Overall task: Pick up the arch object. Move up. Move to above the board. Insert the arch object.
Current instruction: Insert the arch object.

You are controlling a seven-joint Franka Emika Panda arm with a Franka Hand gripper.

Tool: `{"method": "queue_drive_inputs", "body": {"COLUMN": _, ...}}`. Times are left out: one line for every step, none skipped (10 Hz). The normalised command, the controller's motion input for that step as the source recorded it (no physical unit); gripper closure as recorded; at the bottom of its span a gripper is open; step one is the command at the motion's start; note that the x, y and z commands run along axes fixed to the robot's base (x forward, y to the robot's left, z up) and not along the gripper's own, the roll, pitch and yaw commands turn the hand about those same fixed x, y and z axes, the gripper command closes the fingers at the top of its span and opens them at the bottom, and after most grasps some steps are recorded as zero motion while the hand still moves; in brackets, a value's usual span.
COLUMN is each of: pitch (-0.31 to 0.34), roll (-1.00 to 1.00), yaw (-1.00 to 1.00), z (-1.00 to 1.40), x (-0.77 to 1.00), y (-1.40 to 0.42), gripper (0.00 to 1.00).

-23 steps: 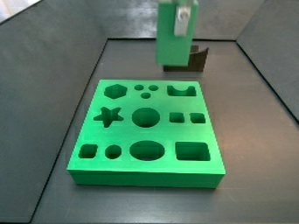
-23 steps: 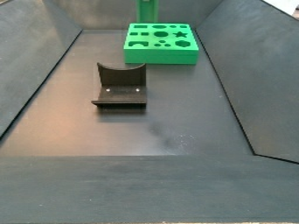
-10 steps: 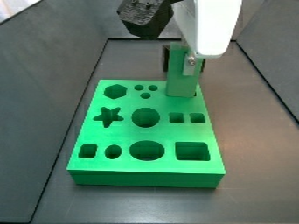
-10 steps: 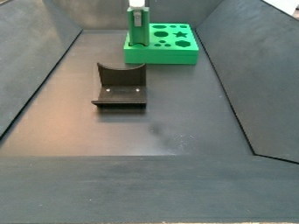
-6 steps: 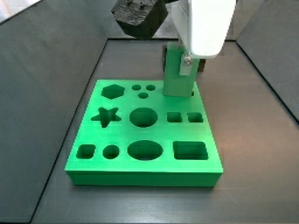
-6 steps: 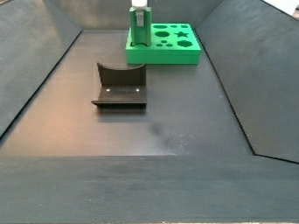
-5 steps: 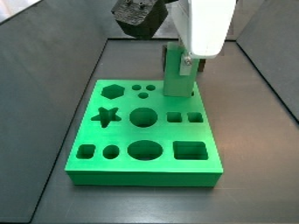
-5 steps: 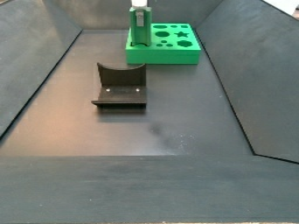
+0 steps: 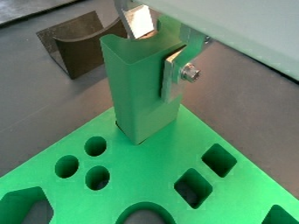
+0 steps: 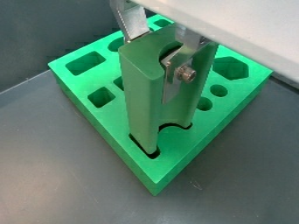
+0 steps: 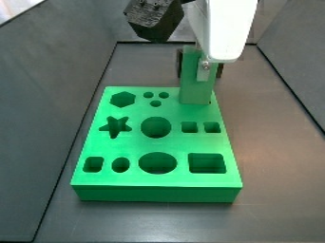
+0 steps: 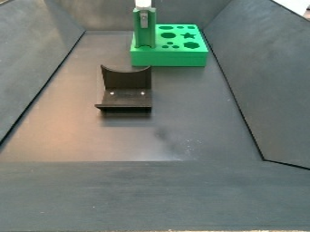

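Above the board (image 11: 140, 152), tool (image 10: 158, 52) still grips arch object (image 10: 152, 96), now lower.

The board (image 11: 159, 142) is seen from close and above in a side view, filling the middle of the frame, with the gripper (image 11: 197, 65) at upper centre. In a side view taken from far down the bin, the board (image 12: 176, 47) is small at top centre, the fixture (image 12: 125, 89) nearer. In both wrist views the arch object (image 9: 140, 87) (image 10: 158, 87) is framed closely, the board (image 9: 176, 179) (image 10: 105, 96) below it.
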Motion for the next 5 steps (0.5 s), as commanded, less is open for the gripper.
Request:
{"method": "queue_drive_inputs", "body": {"pitch": -0.053, "roll": 0.24, "yaw": 0.00, "z": -0.15, "x": 0.00, "y": 0.00, "gripper": 1.00}}
{"method": "queue_drive_inputs", "body": {"pitch": -0.031, "roll": 0.24, "yaw": 0.01, "z": -0.18, "x": 0.00, "y": 0.00, "gripper": 1.00}}
{"method": "queue_drive_inputs", "body": {"pitch": -0.060, "roll": 0.36, "yaw": 0.04, "z": -0.17, "x": -0.01, "y": 0.00, "gripper": 1.00}}
{"method": "queue_drive_inputs", "body": {"pitch": -0.021, "roll": 0.48, "yaw": 0.03, "z": -0.15, "x": -0.01, "y": 0.00, "gripper": 1.00}}
{"method": "queue_drive_inputs", "body": {"pitch": 0.000, "roll": 0.33, "yaw": 0.00, "z": -0.14, "x": 0.00, "y": 0.00, "gripper": 1.00}}
